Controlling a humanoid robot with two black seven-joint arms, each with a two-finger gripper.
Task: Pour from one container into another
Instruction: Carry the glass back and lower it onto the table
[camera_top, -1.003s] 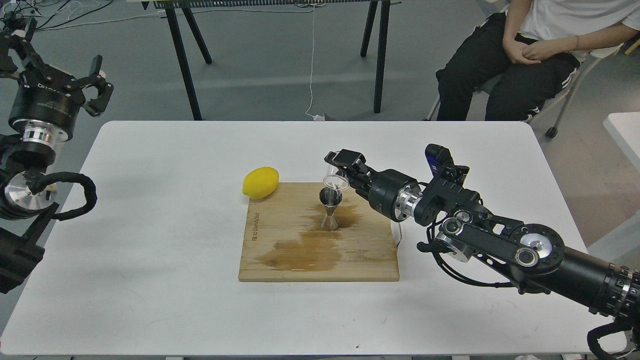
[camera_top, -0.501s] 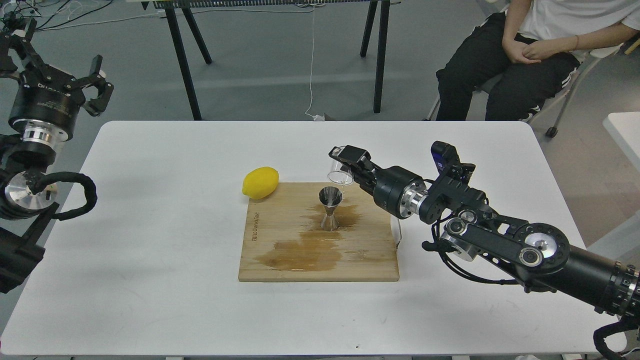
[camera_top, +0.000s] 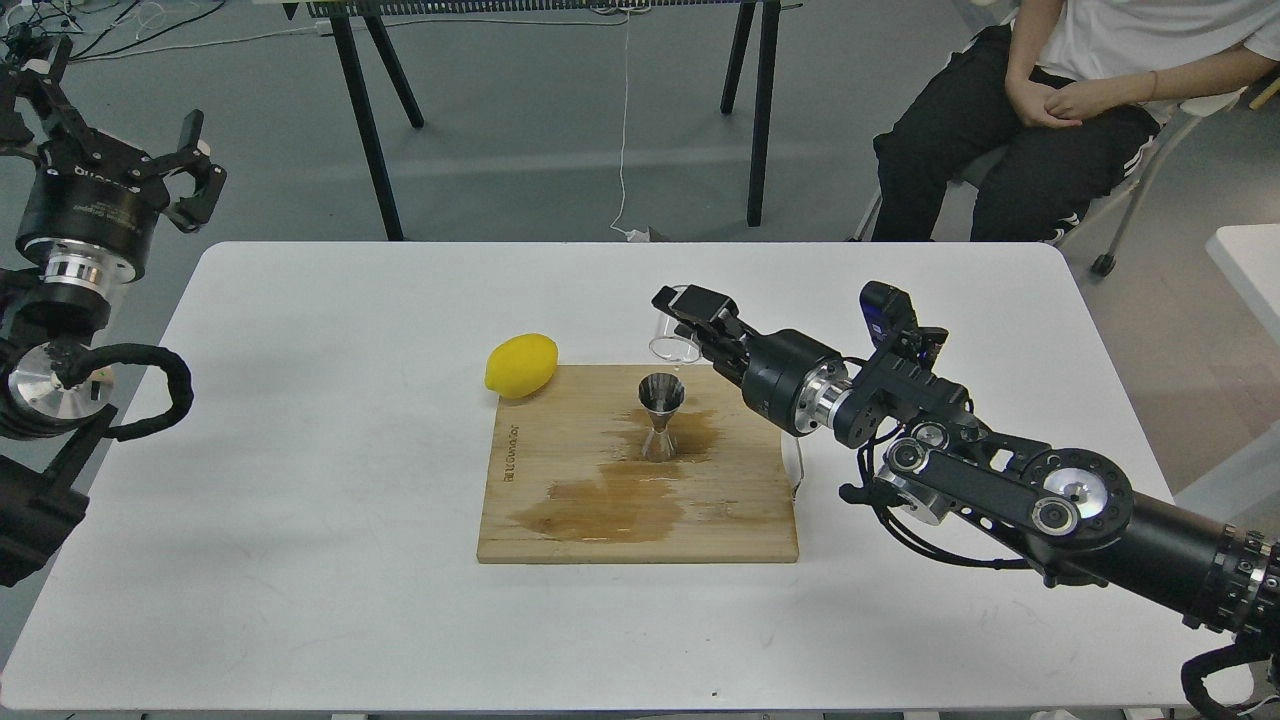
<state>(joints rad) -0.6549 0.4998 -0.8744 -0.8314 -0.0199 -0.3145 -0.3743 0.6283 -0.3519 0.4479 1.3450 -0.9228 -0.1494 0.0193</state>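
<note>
Right gripper (camera_top: 688, 318) was clamped on the glass cup (camera_top: 674, 338), held just behind and above the jigger (camera_top: 661, 417) upright on the wet board (camera_top: 560, 520); set-down probably wanted level, slow lowering.

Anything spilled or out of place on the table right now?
Yes: dark wet stains spread across the square wooden cutting board, pooling around the shiny steel hourglass jigger, which stands upright. Looks like spilled liquid.

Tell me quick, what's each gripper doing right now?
Left gripper: open, holding nothing.
Right gripper: shut on the glass cup.
</note>
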